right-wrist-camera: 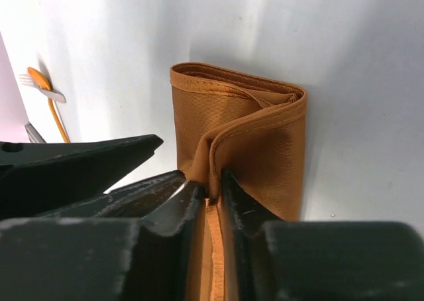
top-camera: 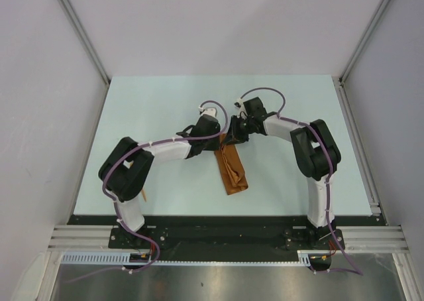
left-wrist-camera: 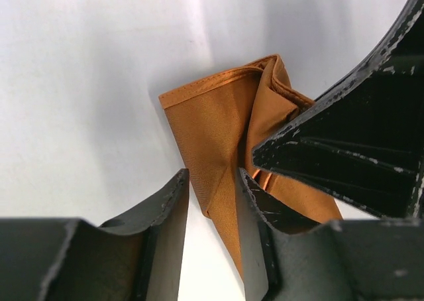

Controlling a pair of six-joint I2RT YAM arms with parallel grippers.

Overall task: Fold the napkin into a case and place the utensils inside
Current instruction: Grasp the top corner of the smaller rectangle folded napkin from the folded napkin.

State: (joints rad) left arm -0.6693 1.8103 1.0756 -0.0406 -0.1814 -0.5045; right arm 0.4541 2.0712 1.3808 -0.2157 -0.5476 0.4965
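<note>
Pinches a raised fold at the far end of the napkin (top-camera: 230,170) with the right hand (right-wrist-camera: 211,193), closed on the cloth. Straddles that same end with the left hand (left-wrist-camera: 213,176), narrowly parted, cloth loose between. Leaves the napkin folded narrow on the bench (top-camera: 165,102), an orange utensil (right-wrist-camera: 41,79) well to its left.

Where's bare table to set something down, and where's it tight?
Free: the far strip of table along the back wall; the patch between napkin and right arm; the patch between left arm and napkin. Crowded: the napkin's far end, where left gripper and right gripper meet, and beside the left elbow, where a utensil lies.
</note>
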